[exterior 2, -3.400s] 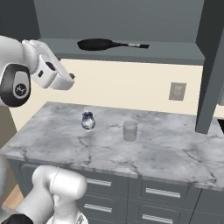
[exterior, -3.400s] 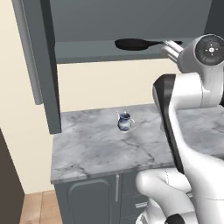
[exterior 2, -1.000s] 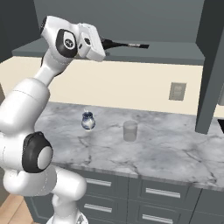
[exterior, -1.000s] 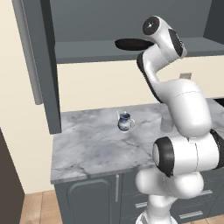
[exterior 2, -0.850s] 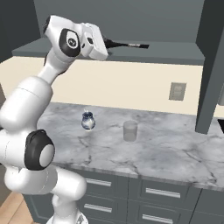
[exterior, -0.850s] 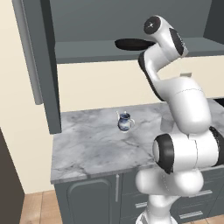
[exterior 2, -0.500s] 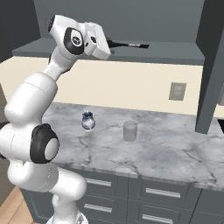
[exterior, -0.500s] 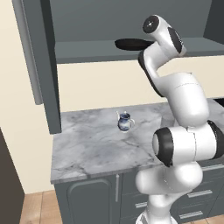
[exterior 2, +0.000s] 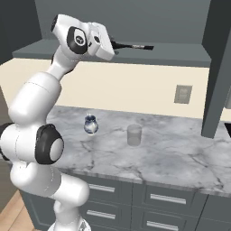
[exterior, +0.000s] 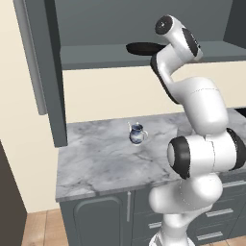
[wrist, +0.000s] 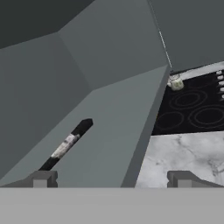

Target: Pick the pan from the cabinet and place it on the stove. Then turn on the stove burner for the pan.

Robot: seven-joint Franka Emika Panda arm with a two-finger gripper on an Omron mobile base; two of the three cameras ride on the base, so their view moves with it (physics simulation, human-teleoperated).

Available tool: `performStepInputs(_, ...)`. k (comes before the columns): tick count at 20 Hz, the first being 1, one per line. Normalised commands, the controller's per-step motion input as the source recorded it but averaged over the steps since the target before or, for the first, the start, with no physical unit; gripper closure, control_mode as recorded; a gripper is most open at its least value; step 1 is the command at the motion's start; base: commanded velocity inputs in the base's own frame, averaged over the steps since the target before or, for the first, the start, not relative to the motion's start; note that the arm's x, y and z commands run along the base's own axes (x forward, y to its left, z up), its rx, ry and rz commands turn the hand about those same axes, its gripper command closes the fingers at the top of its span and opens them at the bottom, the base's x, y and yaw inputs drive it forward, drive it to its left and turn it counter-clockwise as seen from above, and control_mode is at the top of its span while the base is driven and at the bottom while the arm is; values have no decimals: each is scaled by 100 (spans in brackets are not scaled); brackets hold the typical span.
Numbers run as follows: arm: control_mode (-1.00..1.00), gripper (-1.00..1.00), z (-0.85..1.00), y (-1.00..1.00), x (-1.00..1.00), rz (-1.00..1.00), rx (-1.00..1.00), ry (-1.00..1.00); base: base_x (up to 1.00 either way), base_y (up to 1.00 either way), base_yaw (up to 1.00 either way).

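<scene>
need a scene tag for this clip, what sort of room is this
A kitchen, rendered rather than real: grey marble counter over drawer units, an open wall cabinet with a pan on its shelf, and a black glass stove in the hand view.

The white arm rises from its base in a tall stack of bent joints, the elbow doubled back and the upper links reaching high and forward. The wrist is raised to the top of the reach, with the hand turned forward and slightly down. The gripper (wrist: 111, 178) has its two dark fingertips (wrist: 41, 179) spread wide apart, standing at the width of the hand view, with nothing held between them.
</scene>
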Motion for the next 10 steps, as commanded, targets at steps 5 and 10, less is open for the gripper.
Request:
performStepInputs(5, -100, -100, 0, -1, 17, 0, 1, 0, 0, 0, 0)
performStepInputs(10, -100, -100, 0, 0, 32, 0, 0, 0, 0, 0, 0)
